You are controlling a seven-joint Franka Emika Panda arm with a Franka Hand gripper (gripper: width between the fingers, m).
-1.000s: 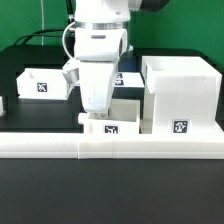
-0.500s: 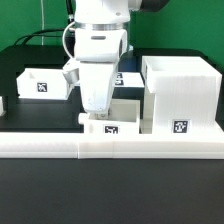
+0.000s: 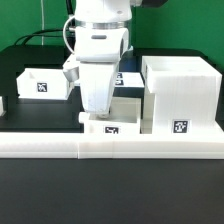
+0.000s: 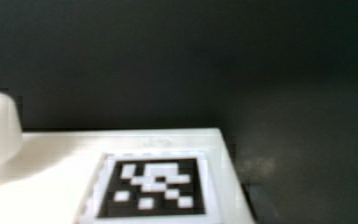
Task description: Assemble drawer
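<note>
Black tabletop [image 3: 110, 195] carries the drawer's shell [image 3: 180, 95] at the exterior view's right, a small tray [image 3: 110, 127] just beside it under my arm [image 3: 97, 60]; I cannot tell the jaws' width; descending blind could clip the tray wall and skew it

The shell [image 3: 180, 95] and tray [image 3: 58, 88] look smooth white plastic; the table [image 3: 110, 195] matt black.

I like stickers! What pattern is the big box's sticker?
Black-and-white squares on the tag, best in the exterior view.
</note>
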